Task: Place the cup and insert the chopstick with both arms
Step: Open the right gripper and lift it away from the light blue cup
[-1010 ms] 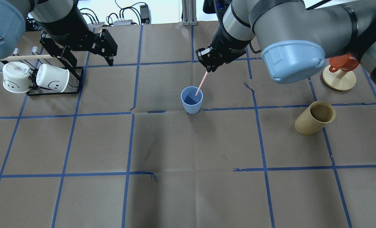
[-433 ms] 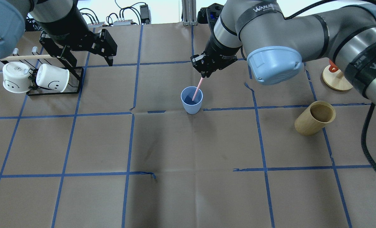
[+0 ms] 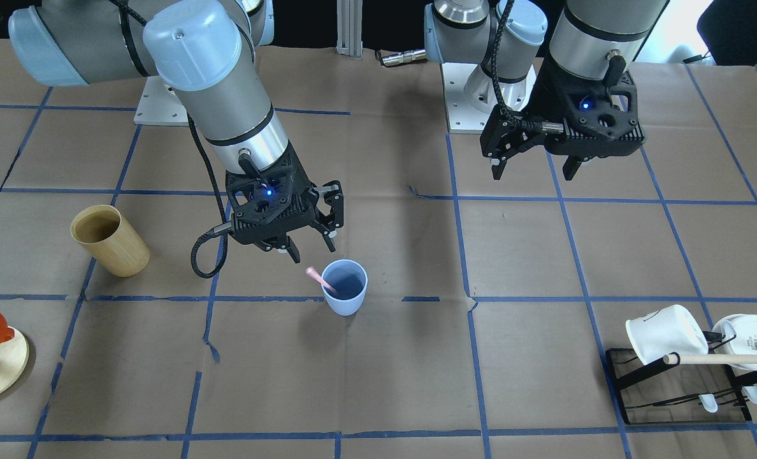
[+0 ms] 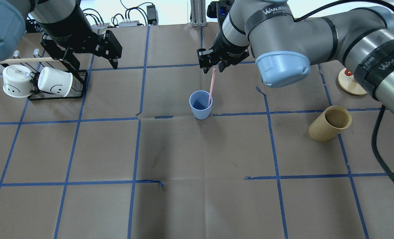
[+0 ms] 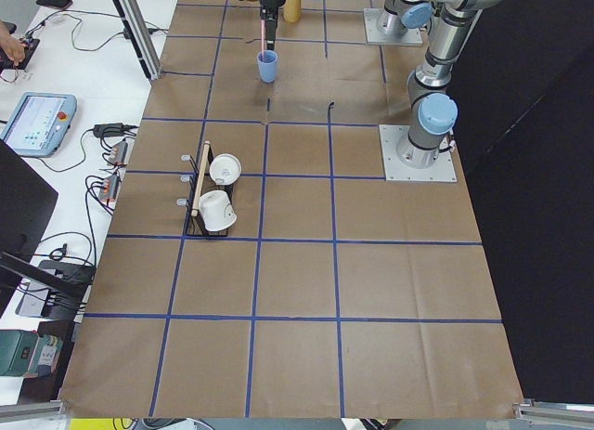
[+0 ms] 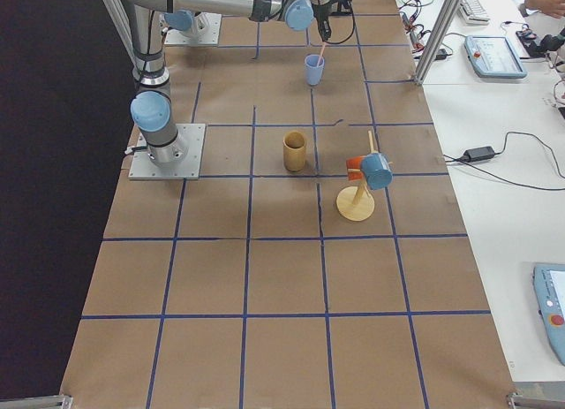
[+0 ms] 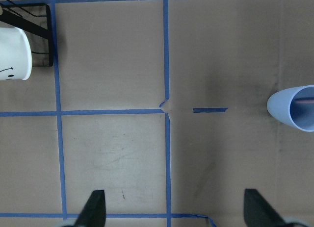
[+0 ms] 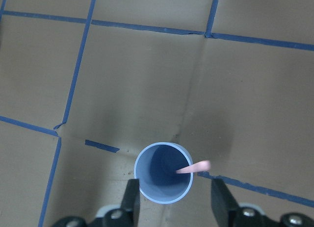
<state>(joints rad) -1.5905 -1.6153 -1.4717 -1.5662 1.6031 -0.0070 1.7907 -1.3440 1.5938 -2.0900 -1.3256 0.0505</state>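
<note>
Just below our right gripper [image 4: 212,68], whose fingers are partly open, the pink chopstick [image 4: 211,84] stands free in the blue cup [image 4: 200,114], apparently leaning on its rim. Our left gripper [image 7: 176,210], spread wide, hovers well apart from the cup.

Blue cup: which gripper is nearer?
Right. The right gripper hangs open just above the blue cup, slightly toward the robot, with the pink chopstick leaning inside. The left gripper, also open, is far off to the robot's left.

The right gripper [image 4: 212,65] points down, reached in toward the middle, jaws partly open. The left gripper [image 4: 96,63] hangs at its own side, pointing down, jaws spread wide.
</note>
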